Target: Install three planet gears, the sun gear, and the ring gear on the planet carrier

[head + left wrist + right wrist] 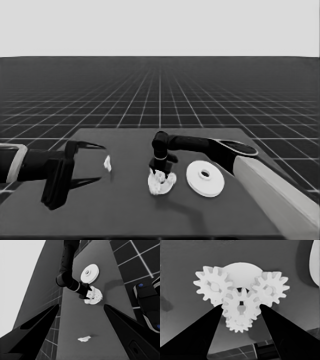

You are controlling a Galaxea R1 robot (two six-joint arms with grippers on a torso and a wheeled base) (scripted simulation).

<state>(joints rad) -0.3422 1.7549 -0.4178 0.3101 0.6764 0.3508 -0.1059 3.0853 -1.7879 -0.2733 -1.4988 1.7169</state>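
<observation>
The right arm reaches in from the counter's right edge, elbow bent, its right tool [161,172] pointing down at mid-counter, fingers pinching the centre gear [240,307]. The left tool [80,165] waits spread over the left end. The larger round part [205,178] lies just right of the cluster. Only the right wrist view resolves three outer gears [213,286] on the mostly hidden smaller round part [241,270]. A thin white piece [107,163] lies near the left tool.
</observation>
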